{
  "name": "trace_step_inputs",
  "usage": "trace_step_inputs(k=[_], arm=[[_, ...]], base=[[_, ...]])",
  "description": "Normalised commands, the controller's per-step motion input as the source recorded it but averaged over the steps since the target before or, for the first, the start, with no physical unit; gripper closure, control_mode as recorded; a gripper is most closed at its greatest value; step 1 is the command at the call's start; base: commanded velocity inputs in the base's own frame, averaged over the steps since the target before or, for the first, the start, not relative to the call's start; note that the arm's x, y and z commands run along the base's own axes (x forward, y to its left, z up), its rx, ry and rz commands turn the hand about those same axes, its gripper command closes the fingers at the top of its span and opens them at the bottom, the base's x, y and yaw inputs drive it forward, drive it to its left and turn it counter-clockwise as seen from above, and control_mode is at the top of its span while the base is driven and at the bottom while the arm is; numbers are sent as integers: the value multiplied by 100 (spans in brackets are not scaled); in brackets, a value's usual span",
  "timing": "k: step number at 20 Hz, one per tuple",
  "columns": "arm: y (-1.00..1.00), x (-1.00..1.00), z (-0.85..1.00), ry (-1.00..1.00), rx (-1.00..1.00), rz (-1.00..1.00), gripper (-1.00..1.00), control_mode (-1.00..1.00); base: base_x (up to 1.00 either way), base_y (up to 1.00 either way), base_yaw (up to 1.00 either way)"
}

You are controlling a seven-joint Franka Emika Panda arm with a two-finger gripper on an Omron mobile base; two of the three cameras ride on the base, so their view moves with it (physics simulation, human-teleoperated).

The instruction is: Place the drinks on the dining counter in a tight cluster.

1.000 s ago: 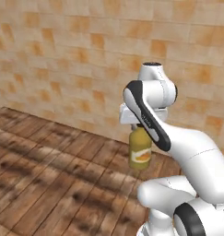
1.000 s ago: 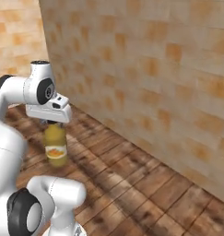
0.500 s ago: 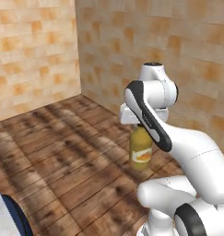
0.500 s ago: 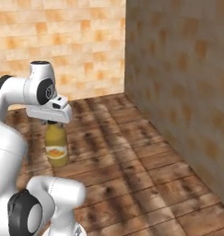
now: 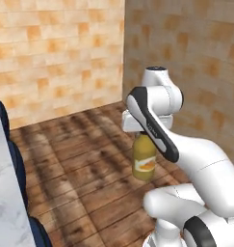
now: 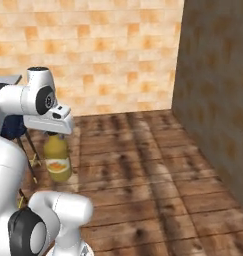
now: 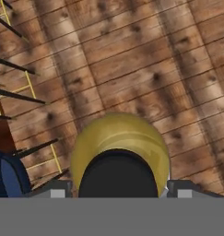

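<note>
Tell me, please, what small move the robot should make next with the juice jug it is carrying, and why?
Probably keep turning the base toward the dining counter, with the hand closed on the juice jug. The jug hangs upright over bare wood floor, with no surface beneath it, and only the counter's marble edge and a navy stool show at the left base view's left side.

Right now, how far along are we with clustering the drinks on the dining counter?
Done: the amber juice jug is picked up; it hangs upright under the tool, gripped at its neck, clear of the wood floor. In hand: carrying it, with the marble dining counter's edge and a navy stool at the left of the left base view. Left: setting it on the counter. No other drinks are visible, so their status is unknown.
</note>
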Motion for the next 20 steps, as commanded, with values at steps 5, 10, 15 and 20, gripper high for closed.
trace_step_inputs(k=[5, 10, 15, 20], arm=[[0, 0, 0, 0, 0, 0, 100, 100], [0, 0, 0, 0, 0, 0, 100, 100], [0, 0, 0, 0, 0, 0, 100, 100], [0, 0, 0, 0, 0, 0, 100, 100]], base=[[75, 2, 37], [46, 0, 66], [54, -5, 59], [70, -16, 28]])
